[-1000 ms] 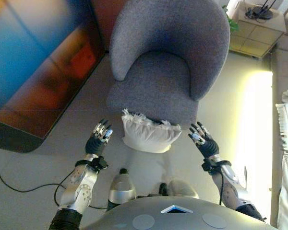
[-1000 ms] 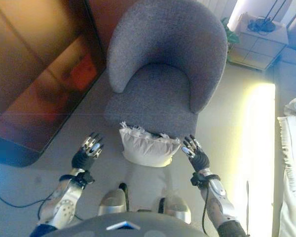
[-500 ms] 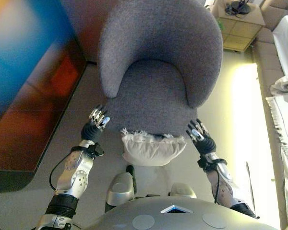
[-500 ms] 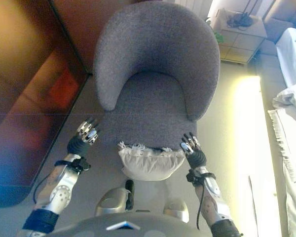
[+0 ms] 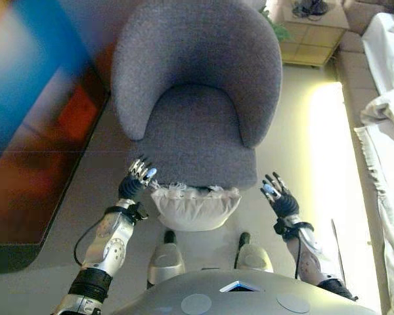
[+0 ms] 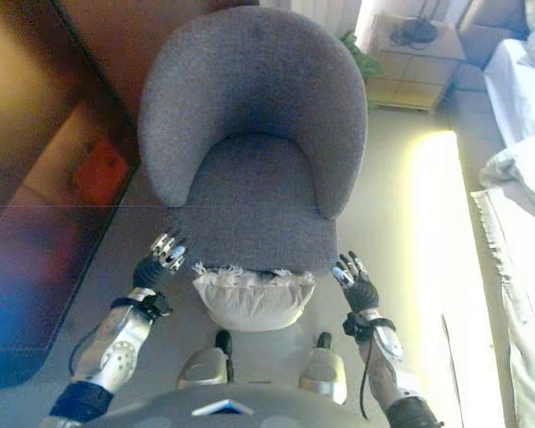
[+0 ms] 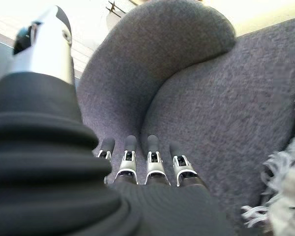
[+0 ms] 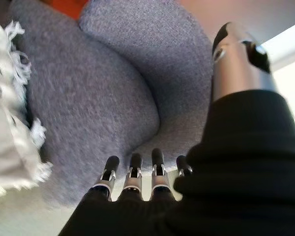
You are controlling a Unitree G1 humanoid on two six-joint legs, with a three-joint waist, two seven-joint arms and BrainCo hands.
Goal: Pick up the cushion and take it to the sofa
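A white cushion with a fringed edge (image 5: 194, 207) lies on the floor against the front of a grey armchair (image 5: 197, 98). My left hand (image 5: 136, 180) is open, just left of the cushion and close to its corner. My right hand (image 5: 278, 197) is open, a little to the right of the cushion and apart from it. In the left wrist view my straight fingers (image 7: 152, 164) point at the chair seat, with the cushion's fringe (image 7: 280, 191) beside them. In the right wrist view the cushion (image 8: 10, 123) also shows to the side. A sofa with white cloth (image 5: 387, 85) is at the right.
A dark low table or screen (image 5: 33, 131) lies at the left. A small side cabinet (image 5: 308, 29) stands behind the chair on the right. Bare floor runs between the chair and the sofa.
The camera has moved forward, so the chair and cushion sit lower and nearer. The left hand has closed in on the cushion's side and is now near its corner.
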